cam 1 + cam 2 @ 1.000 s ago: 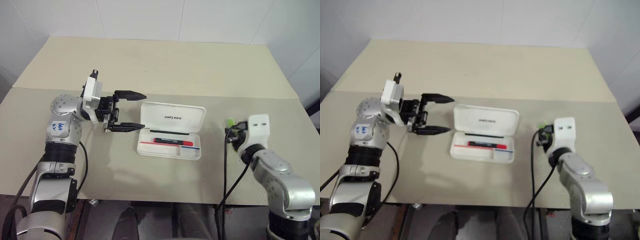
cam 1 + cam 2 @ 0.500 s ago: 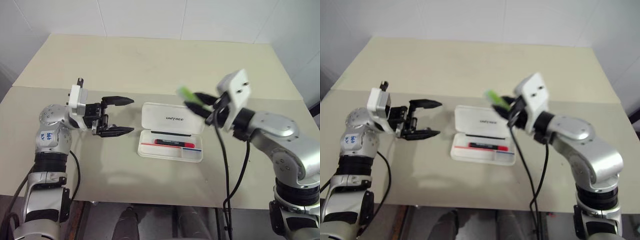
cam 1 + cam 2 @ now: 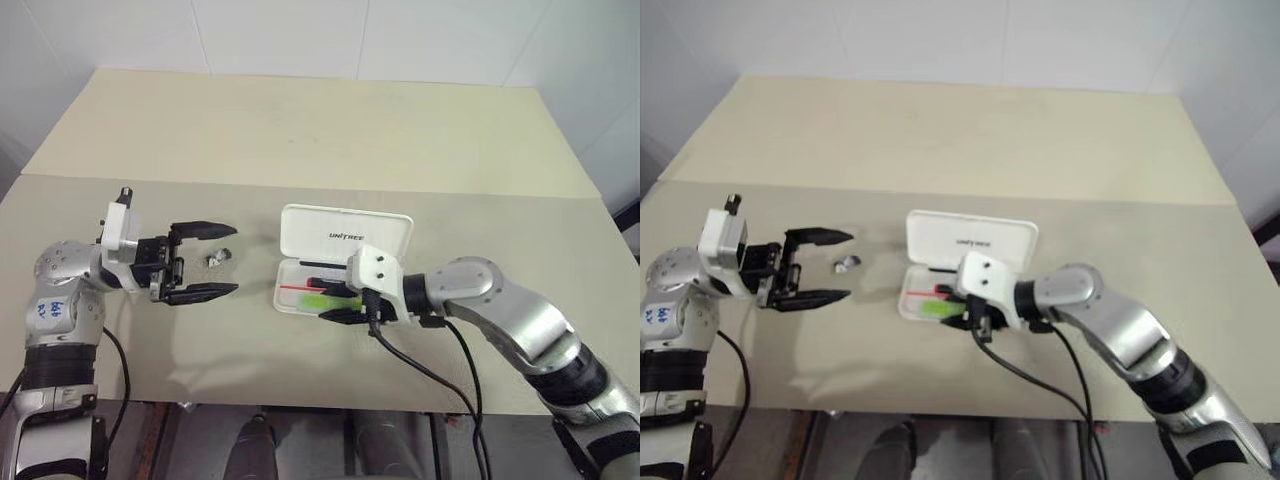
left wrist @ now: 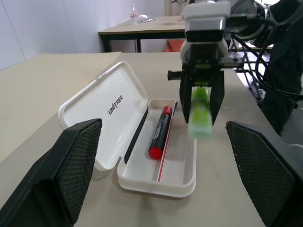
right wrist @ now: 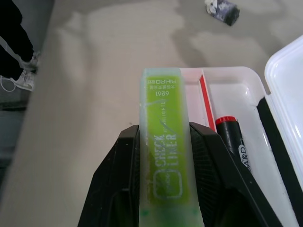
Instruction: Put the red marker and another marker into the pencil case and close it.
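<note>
R end effector (image 3: 338,306) clamped on green marker (image 5: 162,146), just above open case (image 3: 345,236) tray; red marker (image 4: 158,132) lies inside beside it. L end effector (image 3: 214,259) apart, empty, small grey block on the table below.

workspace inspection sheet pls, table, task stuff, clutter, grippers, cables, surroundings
surface: beige table, a seam running across it
pencil case: open, lid raised, tray toward the robot
red marker: lying in the tray
green marker: clamped in the right gripper, over the tray's near edge, not yet laid down
clutter: small grey block on the table between the case and the left gripper
left gripper: open, holding nothing, off to the case's left
cables: black cable hanging from the right wrist over the table's front edge
surroundings: white wall behind; another table in the left wrist view
</note>
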Controlling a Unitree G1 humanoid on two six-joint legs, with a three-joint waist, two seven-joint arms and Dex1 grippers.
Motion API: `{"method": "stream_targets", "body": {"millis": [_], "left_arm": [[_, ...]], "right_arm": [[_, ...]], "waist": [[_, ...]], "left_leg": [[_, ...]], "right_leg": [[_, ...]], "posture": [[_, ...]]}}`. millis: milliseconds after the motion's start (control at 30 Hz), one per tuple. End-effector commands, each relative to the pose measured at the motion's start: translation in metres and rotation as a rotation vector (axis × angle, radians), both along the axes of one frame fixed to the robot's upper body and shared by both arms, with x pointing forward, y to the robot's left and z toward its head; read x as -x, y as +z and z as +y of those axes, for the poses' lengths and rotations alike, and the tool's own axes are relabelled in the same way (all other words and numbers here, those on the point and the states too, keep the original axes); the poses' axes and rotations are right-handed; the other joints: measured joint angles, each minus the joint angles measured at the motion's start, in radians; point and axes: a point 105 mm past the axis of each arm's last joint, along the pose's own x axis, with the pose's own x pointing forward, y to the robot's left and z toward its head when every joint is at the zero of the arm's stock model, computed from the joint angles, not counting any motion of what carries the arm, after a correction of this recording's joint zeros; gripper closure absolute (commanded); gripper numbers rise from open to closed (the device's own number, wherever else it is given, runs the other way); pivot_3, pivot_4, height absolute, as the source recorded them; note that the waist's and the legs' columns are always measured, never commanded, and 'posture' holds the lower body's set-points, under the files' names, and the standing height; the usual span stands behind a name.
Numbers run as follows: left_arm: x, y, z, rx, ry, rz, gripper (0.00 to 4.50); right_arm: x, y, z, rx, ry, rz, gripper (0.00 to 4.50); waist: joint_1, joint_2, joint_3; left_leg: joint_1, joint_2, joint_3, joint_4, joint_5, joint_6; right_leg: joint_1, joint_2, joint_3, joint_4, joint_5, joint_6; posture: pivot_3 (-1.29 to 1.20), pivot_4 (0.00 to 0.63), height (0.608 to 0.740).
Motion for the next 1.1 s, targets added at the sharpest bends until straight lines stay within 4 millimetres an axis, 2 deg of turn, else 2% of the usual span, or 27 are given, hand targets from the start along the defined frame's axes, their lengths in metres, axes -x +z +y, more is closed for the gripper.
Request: {"method": "stream_targets", "body": {"millis": [33, 233, 733, 967, 1033, 1100], "left_arm": [[0.006, 0.012, 0.002, 0.003, 0.010, -0.053, 0.00], [0.006, 0.011, 0.000, 0.004, 0.022, -0.052, 0.00], [0.000, 0.012, -0.002, 0.003, 0.033, -0.053, 0.00], [-0.001, 0.013, -0.003, 0.001, 0.035, -0.055, 0.00], [-0.001, 0.014, -0.003, 0.000, 0.036, -0.054, 0.00], [-0.001, 0.014, -0.004, 0.000, 0.036, -0.054, 0.00]], "right_arm": [[-0.008, 0.008, 0.007, -0.006, 0.031, -0.063, 3.39], [-0.021, 0.010, 0.010, -0.012, 0.018, -0.083, 3.39], [-0.026, 0.012, 0.021, -0.052, -0.003, -0.102, 3.39], [-0.020, 0.016, 0.019, -0.061, 0.026, -0.101, 1.01], [-0.016, 0.017, 0.018, -0.060, 0.046, -0.095, 0.16], [-0.014, 0.018, 0.016, -0.060, 0.056, -0.092, 0.01]], "waist": [[0.000, 0.000, 0.000], [0.001, 0.000, 0.000], [-0.002, 0.000, 0.000], [-0.002, 0.000, 0.000], [-0.002, 0.000, 0.000], [-0.002, 0.000, 0.000]], "left_leg": [[0.000, 0.000, 0.000, 0.000, 0.000, 0.000], [0.000, 0.000, 0.000, -0.001, 0.000, 0.000], [-0.001, 0.000, 0.000, 0.000, 0.000, 0.000], [-0.001, 0.000, 0.000, 0.000, 0.000, 0.000], [-0.001, 0.000, 0.000, 0.000, 0.000, 0.000], [-0.001, 0.000, 0.000, 0.000, 0.000, 0.000]], "right_leg": [[0.000, 0.000, 0.000, 0.000, 0.000, 0.000], [-0.002, 0.000, 0.000, 0.002, 0.001, 0.003], [-0.006, 0.000, 0.000, 0.008, 0.001, 0.001], [-0.006, 0.000, 0.000, 0.008, 0.001, 0.001], [-0.006, 0.000, 0.000, 0.009, 0.001, 0.001], [-0.006, 0.000, 0.000, 0.009, 0.001, 0.001]], "posture": [[0.00, 0.150, 0.740], [0.00, 0.150, 0.740], [0.00, 0.150, 0.740], [0.00, 0.150, 0.740], [0.00, 0.150, 0.740], [0.00, 0.150, 0.740]]}}
